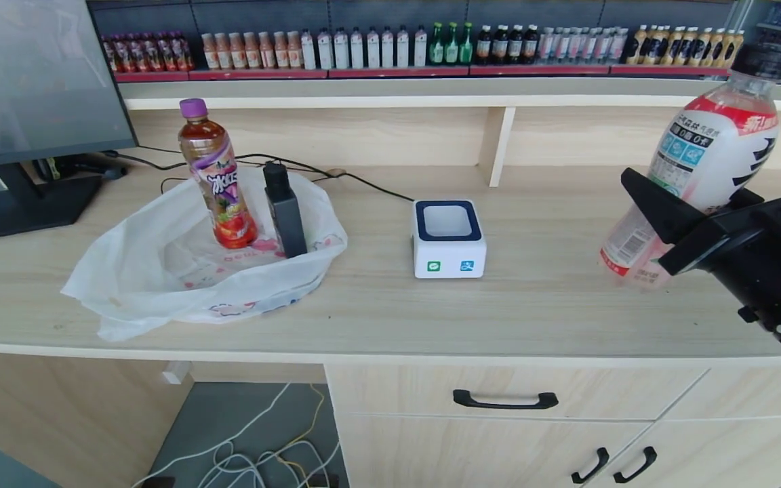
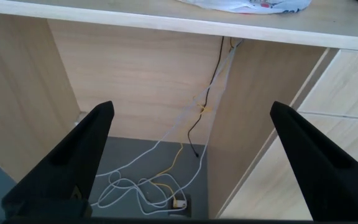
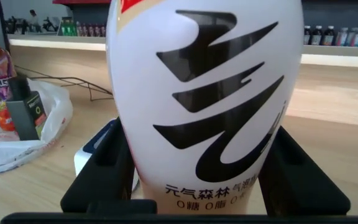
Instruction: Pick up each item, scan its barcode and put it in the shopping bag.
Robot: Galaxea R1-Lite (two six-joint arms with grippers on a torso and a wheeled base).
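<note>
My right gripper (image 1: 695, 224) is shut on a white-labelled drink bottle (image 1: 702, 163) with a black cap, held tilted above the counter's right side, barcode low on its side. In the right wrist view the bottle (image 3: 207, 106) stands between the two dark fingers (image 3: 107, 165). The white barcode scanner (image 1: 448, 238) sits mid-counter, left of the bottle. The white shopping bag (image 1: 187, 271) lies open at the left, holding a purple-capped tea bottle (image 1: 216, 176) and a dark bottle (image 1: 285, 210). My left gripper (image 2: 191, 162) hangs open below the counter edge, over floor cables.
A monitor (image 1: 31, 88) on its stand occupies the far left of the counter (image 1: 539, 305). A black cable runs behind the bag to the scanner. A raised shelf backs the counter, with rows of bottles beyond. Drawers and cabinet doors sit under the counter.
</note>
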